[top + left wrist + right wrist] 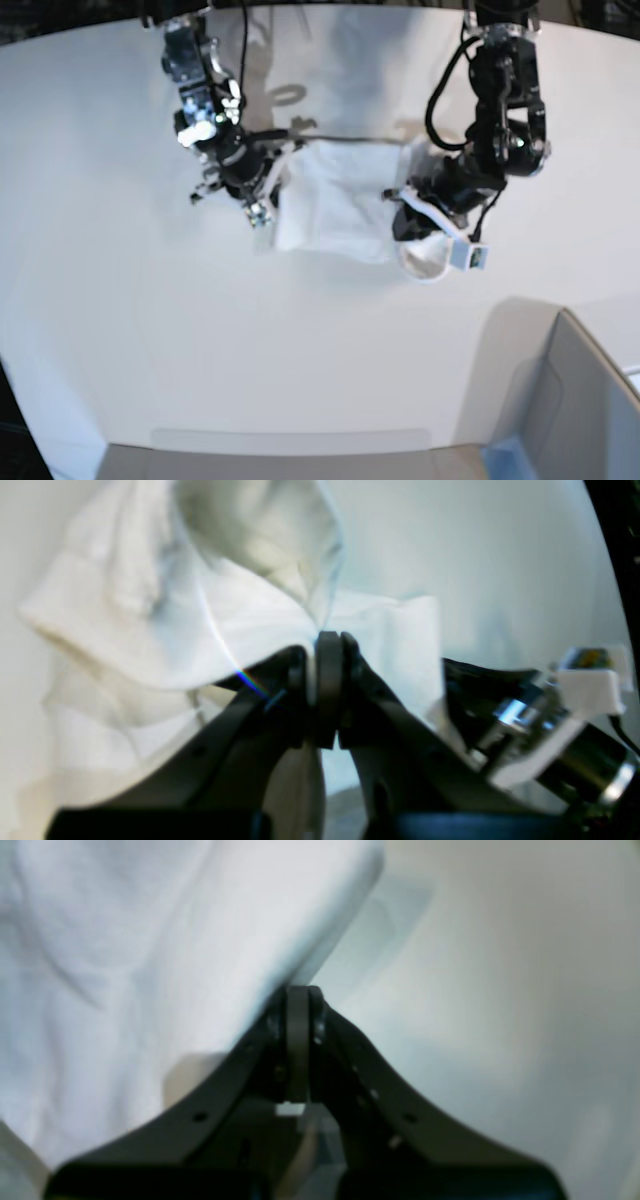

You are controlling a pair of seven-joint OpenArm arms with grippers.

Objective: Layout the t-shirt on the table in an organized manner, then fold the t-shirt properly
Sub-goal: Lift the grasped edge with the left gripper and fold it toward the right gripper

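Observation:
The white t-shirt (pixel 340 200) hangs bunched between my two grippers, above the middle of the white table (pixel 150 330), and its print does not show. In the left wrist view my left gripper (pixel 327 635) is shut on a fold of the t-shirt (pixel 165 630), with cloth wedged between the pads. In the base view it stands at the shirt's right edge (pixel 402 205). My right gripper (pixel 298 989) is shut, and a taut edge of the t-shirt (pixel 150 965) runs into its tips. From the base camera it sits at the shirt's left edge (pixel 280 160).
A grey bin-like box (pixel 580 400) stands at the front right corner. A black and silver arm part with white pieces (pixel 550 715) shows at the right of the left wrist view. The table's curved far edge (pixel 90 35) runs behind both arms.

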